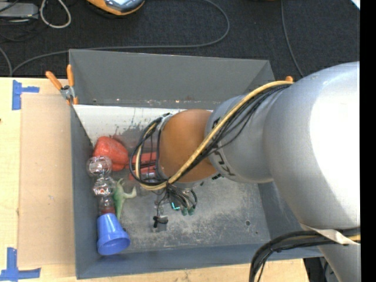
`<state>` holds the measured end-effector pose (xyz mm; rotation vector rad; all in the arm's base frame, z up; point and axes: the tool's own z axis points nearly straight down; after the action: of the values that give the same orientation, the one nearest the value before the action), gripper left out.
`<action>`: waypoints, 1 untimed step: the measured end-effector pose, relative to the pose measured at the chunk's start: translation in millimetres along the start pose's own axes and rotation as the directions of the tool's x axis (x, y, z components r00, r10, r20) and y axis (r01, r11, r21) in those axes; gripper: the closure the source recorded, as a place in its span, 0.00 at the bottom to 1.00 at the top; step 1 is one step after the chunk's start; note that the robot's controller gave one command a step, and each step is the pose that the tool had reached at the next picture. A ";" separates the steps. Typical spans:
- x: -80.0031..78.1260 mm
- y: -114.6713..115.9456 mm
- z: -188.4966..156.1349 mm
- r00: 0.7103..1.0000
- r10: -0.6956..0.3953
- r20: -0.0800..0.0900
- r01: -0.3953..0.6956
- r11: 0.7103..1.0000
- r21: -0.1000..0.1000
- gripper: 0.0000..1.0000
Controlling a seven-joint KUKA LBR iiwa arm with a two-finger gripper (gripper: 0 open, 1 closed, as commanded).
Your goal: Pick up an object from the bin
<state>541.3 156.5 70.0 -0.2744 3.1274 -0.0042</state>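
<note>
My gripper (160, 218) hangs low over the bin floor, just left of the middle, under the arm's orange cover. A small green toy figure (121, 196) lies a little to its left. Beside that figure, along the left wall, lies a clear bubbled plastic tube (101, 175) ending in a blue cone (111, 234) at the front left corner. A red lumpy thing (111, 152) rests further back on the left. Nothing shows between the gripper's tips.
The arm and its cables cover the bin's middle and right rear. More red (148, 160) shows through the cable loops behind the gripper. The grey floor at the front right is scuffed and dusty.
</note>
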 end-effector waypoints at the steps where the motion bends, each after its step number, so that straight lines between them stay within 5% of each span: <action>1: 8.2 -17.8 1.1 0.997 -0.083 -0.001 0.083 0.997 0.002 0.00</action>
<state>536.4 137.6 69.0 -0.4037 3.1138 -0.0072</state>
